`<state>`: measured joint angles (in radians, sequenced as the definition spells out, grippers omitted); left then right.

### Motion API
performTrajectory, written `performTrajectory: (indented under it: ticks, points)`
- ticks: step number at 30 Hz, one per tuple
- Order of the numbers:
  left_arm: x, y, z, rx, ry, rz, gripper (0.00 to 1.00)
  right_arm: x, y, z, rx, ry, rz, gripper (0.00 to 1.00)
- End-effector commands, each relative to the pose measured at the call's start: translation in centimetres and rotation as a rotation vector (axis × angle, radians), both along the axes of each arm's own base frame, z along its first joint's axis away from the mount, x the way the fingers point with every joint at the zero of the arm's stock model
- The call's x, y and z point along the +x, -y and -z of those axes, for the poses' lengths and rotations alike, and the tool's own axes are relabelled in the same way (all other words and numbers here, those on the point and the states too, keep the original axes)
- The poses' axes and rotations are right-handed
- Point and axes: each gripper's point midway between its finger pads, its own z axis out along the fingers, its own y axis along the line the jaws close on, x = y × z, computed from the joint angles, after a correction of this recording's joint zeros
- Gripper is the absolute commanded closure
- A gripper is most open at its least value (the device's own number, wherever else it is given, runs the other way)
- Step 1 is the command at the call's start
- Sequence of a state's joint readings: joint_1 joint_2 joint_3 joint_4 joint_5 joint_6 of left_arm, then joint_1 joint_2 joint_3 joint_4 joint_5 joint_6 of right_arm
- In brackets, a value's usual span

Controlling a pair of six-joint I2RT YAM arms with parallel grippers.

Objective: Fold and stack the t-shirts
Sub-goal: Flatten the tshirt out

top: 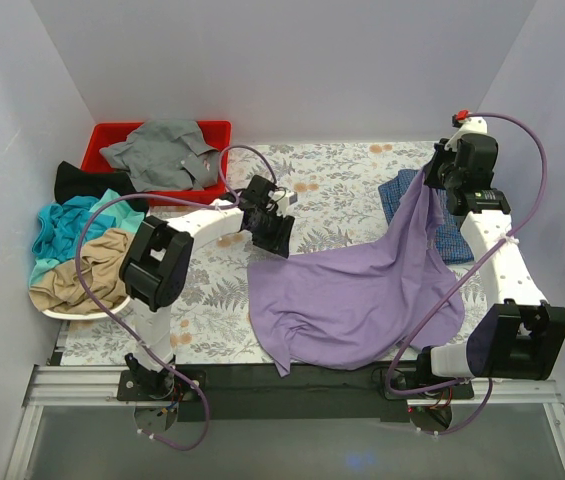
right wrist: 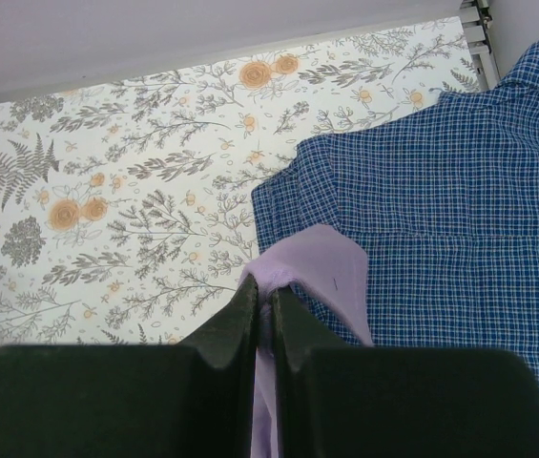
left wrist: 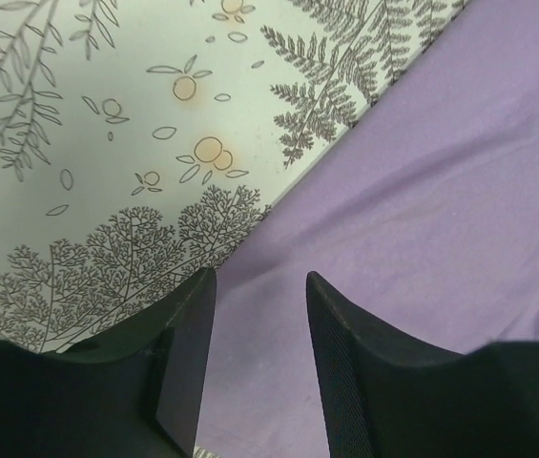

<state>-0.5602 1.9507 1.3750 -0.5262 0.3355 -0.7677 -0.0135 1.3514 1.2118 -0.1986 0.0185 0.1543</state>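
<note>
A lavender-purple t-shirt lies spread on the floral table cover, one corner lifted up to the right. My right gripper is shut on that corner and holds it above the folded blue checked t-shirt, which lies at the back right. My left gripper is open and empty, just above the purple shirt's back edge; its fingers straddle the cloth without gripping it.
A red bin at the back left holds a grey shirt. A black shirt lies beside it. Teal and tan shirts are piled on a white plate at the left.
</note>
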Motion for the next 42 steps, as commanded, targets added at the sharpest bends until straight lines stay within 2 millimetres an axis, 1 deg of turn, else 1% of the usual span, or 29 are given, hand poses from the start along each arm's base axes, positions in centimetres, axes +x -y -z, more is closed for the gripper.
performTrajectory:
  ticks: [1,4,8,11,14,16,20,22,23,24,25,27,28,29,31,32,34,36,37,38,39,40,42]
  points:
    - [-1.3,0.4,-0.2,-0.02,-0.041,0.064,0.59,0.9,0.1,-1.6,0.003,0.062,-0.003,0.99]
    - [-2.7,0.2,0.3,-0.027,-0.084,0.101,0.58,1.0,0.2,-1.6,-0.001,0.059,0.0,0.99]
    - [-3.9,-0.7,2.3,0.033,-0.139,0.122,0.58,1.1,0.2,-1.5,0.001,0.055,-0.003,0.99]
    - [-4.4,-1.2,3.1,0.061,-0.145,0.129,0.58,1.1,0.2,-1.4,0.001,0.053,-0.003,0.99]
    - [-3.9,-1.6,3.7,0.097,-0.117,0.113,0.59,1.1,0.2,-1.3,0.002,0.05,-0.001,0.99]
    - [-2.7,-1.7,3.1,0.104,-0.062,0.083,0.59,1.1,0.2,-1.3,0.002,0.05,-0.001,0.99]
    - [-0.5,-0.6,0.0,0.06,0.035,0.064,0.59,1.1,0.3,-1.1,0.002,0.045,0.001,0.99]
    - [0.4,-0.2,-1.1,0.045,0.079,0.057,0.59,1.1,0.3,-1.0,0.004,0.042,0.001,0.99]
    - [0.7,-0.2,-1.2,0.047,0.089,0.051,0.59,1.2,0.4,-0.8,0.005,0.039,0.003,0.99]
    - [0.8,-0.1,-1.4,0.046,0.096,0.051,0.59,1.1,-0.1,-0.8,0.016,0.038,-0.023,0.99]
    - [1.3,-0.3,-1.3,0.058,0.111,0.039,0.59,1.1,-0.2,-0.7,0.018,0.036,-0.025,0.99]
    - [1.6,-0.7,-1.3,0.079,0.13,0.015,0.6,1.1,-0.2,-0.7,0.019,0.036,-0.027,0.99]
    - [2.1,-0.5,-1.7,0.064,0.163,0.011,0.6,1.1,-0.2,-0.8,0.019,0.038,-0.027,0.99]
    - [2.3,-0.4,-2.8,0.045,0.197,0.006,0.59,1.0,-0.1,-0.6,0.019,0.035,-0.024,0.99]
    - [2.7,-0.4,-3.2,0.043,0.211,-0.004,0.6,1.0,0.0,-0.6,0.017,0.036,-0.019,0.99]
    - [2.9,-0.4,-3.8,0.039,0.226,-0.021,0.6,1.0,0.0,-0.5,0.018,0.033,-0.019,0.99]
    - [2.7,0.1,-4.3,0.007,0.234,-0.004,0.59,1.0,0.1,-0.5,0.017,0.033,-0.02,0.99]
    - [2.2,0.3,-3.1,0.011,0.196,0.025,0.58,1.0,0.1,-0.5,0.016,0.032,-0.021,0.99]
    - [1.5,0.0,-2.2,0.028,0.158,0.047,0.58,1.0,0.1,-0.5,0.018,0.033,-0.02,0.99]
    - [1.3,0.0,-1.7,0.038,0.136,0.058,0.59,1.0,0.2,-0.4,0.019,0.03,-0.018,0.99]
    - [0.6,0.0,-0.6,0.05,0.09,0.071,0.59,1.0,0.1,-0.6,0.02,0.033,-0.021,0.99]
    - [-0.1,-0.3,0.1,0.058,0.057,0.085,0.59,1.0,0.2,-0.4,0.021,0.03,-0.019,0.99]
    - [-1.1,-0.2,0.7,0.047,0.023,0.108,0.59,1.0,0.2,-0.5,0.02,0.032,-0.018,0.99]
